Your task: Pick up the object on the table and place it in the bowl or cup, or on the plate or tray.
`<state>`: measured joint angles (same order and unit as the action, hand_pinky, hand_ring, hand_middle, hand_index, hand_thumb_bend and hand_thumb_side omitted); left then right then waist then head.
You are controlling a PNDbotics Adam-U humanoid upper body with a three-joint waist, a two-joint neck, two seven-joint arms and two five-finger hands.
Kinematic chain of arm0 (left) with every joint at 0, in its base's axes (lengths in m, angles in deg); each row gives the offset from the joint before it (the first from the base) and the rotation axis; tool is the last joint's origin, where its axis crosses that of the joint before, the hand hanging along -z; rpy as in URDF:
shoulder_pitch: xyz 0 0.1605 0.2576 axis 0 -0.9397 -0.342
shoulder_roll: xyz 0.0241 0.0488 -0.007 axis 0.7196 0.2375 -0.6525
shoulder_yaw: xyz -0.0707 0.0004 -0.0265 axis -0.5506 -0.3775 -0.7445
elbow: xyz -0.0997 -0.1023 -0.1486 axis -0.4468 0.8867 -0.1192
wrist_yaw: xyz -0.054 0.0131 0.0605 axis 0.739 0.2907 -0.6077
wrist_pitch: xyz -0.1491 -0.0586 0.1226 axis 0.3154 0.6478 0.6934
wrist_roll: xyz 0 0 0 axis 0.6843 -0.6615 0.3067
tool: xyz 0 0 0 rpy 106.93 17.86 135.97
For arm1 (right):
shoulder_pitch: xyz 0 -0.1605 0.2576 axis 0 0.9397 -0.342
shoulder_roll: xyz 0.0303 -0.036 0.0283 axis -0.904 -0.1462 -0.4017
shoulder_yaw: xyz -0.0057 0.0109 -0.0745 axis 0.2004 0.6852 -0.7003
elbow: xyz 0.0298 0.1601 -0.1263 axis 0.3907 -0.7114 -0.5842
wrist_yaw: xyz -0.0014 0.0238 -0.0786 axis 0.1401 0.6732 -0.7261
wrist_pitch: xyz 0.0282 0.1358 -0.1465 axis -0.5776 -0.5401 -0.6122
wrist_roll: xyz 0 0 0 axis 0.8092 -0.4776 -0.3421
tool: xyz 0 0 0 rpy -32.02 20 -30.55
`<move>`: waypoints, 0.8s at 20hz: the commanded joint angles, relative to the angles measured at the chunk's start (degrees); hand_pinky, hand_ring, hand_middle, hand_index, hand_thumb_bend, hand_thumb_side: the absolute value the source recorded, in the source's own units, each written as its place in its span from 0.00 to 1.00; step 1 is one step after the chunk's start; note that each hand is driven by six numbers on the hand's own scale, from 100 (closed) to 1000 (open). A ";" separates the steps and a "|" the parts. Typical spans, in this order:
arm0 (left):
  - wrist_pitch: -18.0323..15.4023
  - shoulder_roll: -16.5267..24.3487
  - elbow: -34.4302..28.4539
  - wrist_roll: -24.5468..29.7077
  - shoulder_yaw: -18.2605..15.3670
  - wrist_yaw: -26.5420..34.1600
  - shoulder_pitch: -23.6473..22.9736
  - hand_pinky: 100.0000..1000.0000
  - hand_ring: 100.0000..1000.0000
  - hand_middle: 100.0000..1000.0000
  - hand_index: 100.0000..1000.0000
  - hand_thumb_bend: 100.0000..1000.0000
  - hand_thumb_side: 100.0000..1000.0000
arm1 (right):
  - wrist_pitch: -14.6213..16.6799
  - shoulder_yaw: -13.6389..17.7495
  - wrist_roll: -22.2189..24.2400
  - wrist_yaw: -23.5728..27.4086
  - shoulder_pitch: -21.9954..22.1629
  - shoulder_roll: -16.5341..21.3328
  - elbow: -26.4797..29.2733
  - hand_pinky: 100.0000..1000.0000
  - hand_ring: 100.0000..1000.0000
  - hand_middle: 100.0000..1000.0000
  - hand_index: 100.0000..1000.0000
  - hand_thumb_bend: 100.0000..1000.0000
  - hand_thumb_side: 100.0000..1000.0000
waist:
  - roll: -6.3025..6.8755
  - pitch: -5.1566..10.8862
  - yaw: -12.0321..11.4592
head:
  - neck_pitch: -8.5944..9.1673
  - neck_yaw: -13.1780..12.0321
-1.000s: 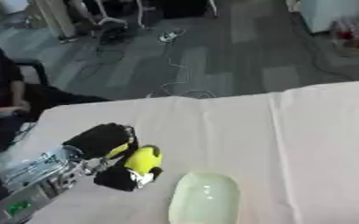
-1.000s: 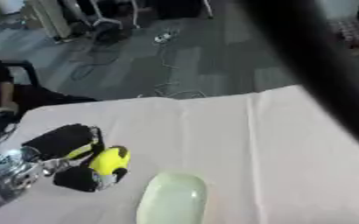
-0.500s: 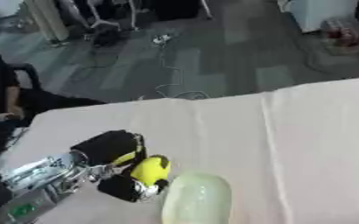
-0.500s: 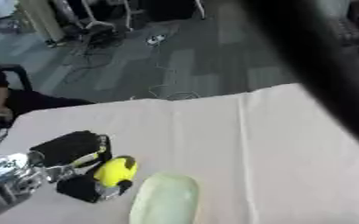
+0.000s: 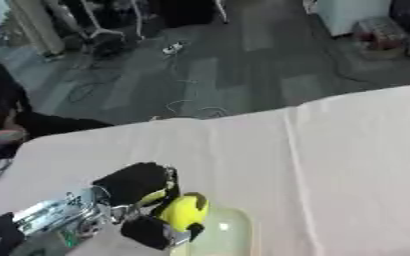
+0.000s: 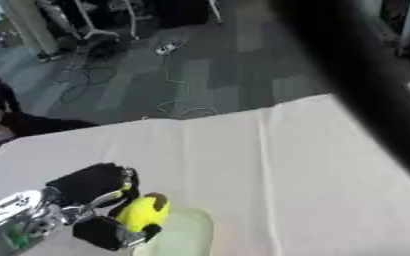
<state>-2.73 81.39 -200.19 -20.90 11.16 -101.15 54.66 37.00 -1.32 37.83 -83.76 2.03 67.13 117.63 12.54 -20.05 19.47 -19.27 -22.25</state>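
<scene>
Left hand (image 5: 143,200): enters from the lower left of the left eye view, black with a silver wrist section. Its fingers and thumb are curled round a yellow object (image 5: 184,211), rounded, with a dark patch near its top end. The object sits between an upper black finger mass and a lower black thumb part; both touch it. What the object is cannot be made out beyond its colour and shape.

Position of the object: held clear of the desk cloth, at the left edge of a pale green plate (image 5: 224,234). In the left eye view the object overlaps the plate's far-left rim. Whether it touches the plate cannot be told.

Plate: pale green, translucent-looking, oval as seen, lying flat on the desk (image 5: 348,165) near the lower edge of the view and partly cut off by it.

Desk: covered with a light cream cloth showing a fold line running from the far edge toward the near edge, right of the plate.

Right hand: not seen. A broad dark blurred band (image 6: 357,85) crosses the right eye view diagonally from the top centre to the right edge; what it belongs to cannot be told.
</scene>
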 commanded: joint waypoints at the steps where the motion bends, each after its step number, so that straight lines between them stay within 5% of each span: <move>1: -1.05 0.67 -0.73 -1.34 0.00 -0.02 0.83 0.00 0.00 0.00 0.10 0.15 0.81 | 17.27 0.99 -17.13 1.20 -1.01 1.87 0.78 0.24 0.24 0.24 0.44 0.27 0.66 | -0.21 0.75 0.19 | 1.11 -0.97; 6: -1.16 0.63 -0.73 -1.33 1.03 1.20 0.38 0.00 0.00 0.06 0.36 0.11 0.91 | 17.27 1.79 -17.13 2.38 -1.26 2.50 0.78 0.24 0.24 0.24 0.45 0.27 0.66 | 0.09 0.76 0.25 | 0.75 -0.88; 8: -0.40 0.82 -0.73 0.43 1.52 2.12 -0.12 0.01 0.13 0.21 0.48 0.13 0.95 | 17.27 2.00 -17.13 2.58 -1.16 2.66 0.78 0.24 0.24 0.24 0.45 0.27 0.66 | 0.12 0.86 0.17 | 0.58 -0.79; 10: 0.28 1.00 -0.73 2.38 1.75 2.56 -0.36 0.16 0.33 0.37 0.55 0.22 0.94 | 17.27 2.11 -17.13 2.62 -1.04 2.72 0.78 0.24 0.24 0.24 0.45 0.27 0.66 | 0.06 0.94 0.06 | 0.49 -0.77; 16: 1.28 1.25 -0.73 5.79 1.59 3.31 -0.83 0.25 0.43 0.48 0.59 0.30 0.93 | 17.27 2.09 -17.13 2.30 -0.64 2.64 0.78 0.24 0.24 0.24 0.44 0.27 0.66 | -0.15 1.16 -0.39 | 0.20 -0.74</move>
<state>-1.52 80.93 -200.19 -15.72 13.27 -98.50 53.88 37.00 0.30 37.83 -81.40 1.63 68.71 117.63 13.05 -20.21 19.23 -19.35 -22.29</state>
